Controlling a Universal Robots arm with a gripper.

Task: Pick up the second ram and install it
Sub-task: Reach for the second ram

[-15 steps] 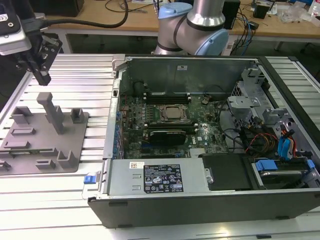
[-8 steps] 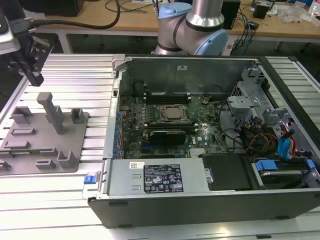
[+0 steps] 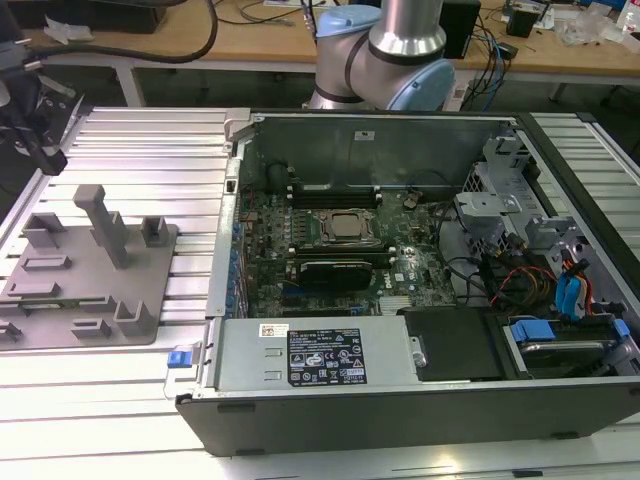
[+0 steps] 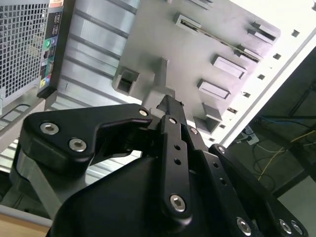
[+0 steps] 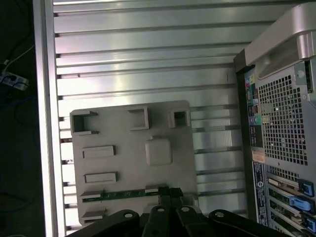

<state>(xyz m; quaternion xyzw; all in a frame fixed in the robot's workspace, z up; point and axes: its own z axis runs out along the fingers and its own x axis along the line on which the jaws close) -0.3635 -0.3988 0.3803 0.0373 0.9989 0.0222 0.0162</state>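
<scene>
On fixture (image 5: 123,163): one ram stick (image 5: 123,194); gripper (image 5: 171,193) overhead.

Second ram (image 5: 123,194), w/ one end hidden behind gripper (image 5: 170,196) in first wrist view; gripper body cut off at frame edge.

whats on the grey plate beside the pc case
Raised grey blocks and the second ram, a green stick held in slots near one edge of the grey plate. The end effector hides one end of the stick.
</scene>
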